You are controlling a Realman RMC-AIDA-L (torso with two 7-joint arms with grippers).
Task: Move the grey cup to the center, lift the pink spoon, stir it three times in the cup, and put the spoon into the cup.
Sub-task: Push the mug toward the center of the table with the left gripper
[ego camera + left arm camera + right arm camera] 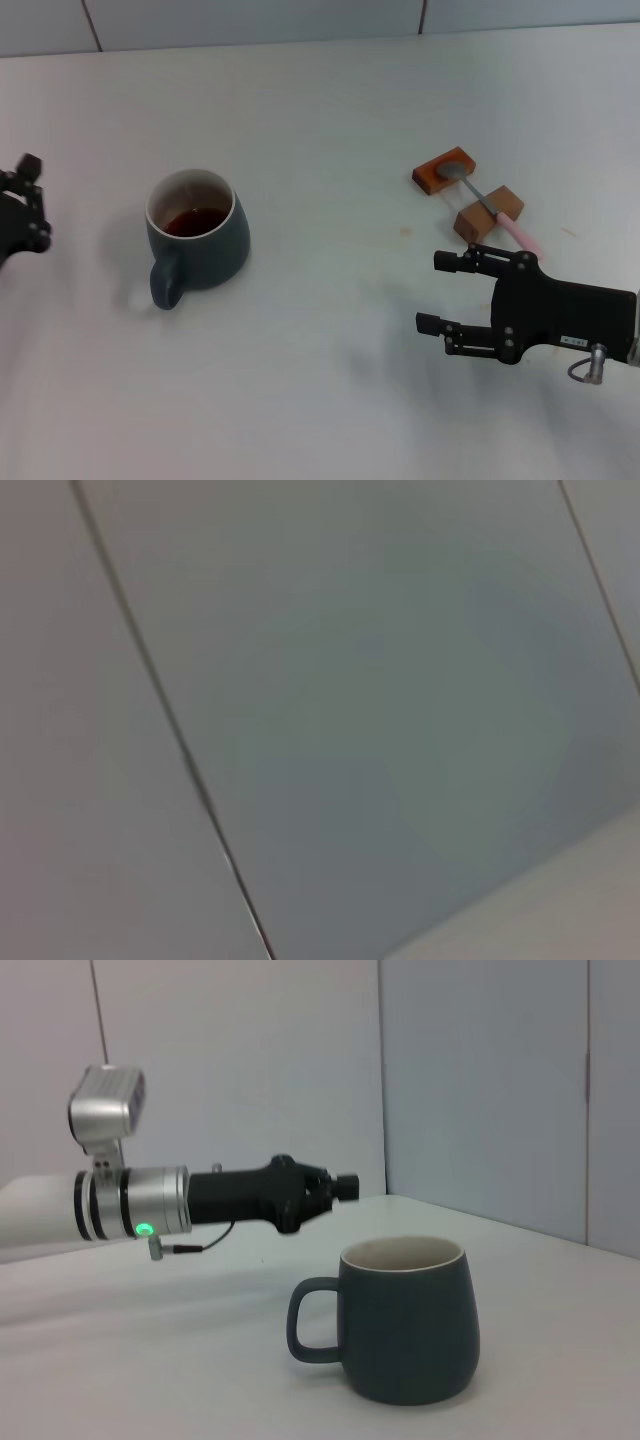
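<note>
The grey cup (200, 240) stands upright on the white table, left of the middle, with its handle toward me and dark liquid inside. It also shows in the right wrist view (405, 1320). The pink spoon (510, 228) lies across two brown wooden blocks at the right, its metal bowl on the far block. My right gripper (438, 292) is open and empty, just in front of the spoon's handle end and pointing toward the cup. My left gripper (32, 200) is closed at the far left edge, apart from the cup; the right wrist view shows it too (335, 1188).
The far wooden block (445, 170) and the near block (490, 212) carry the spoon. A grey panelled wall (300, 20) runs along the table's far edge. The left wrist view shows wall panels (400, 730) and a corner of the table.
</note>
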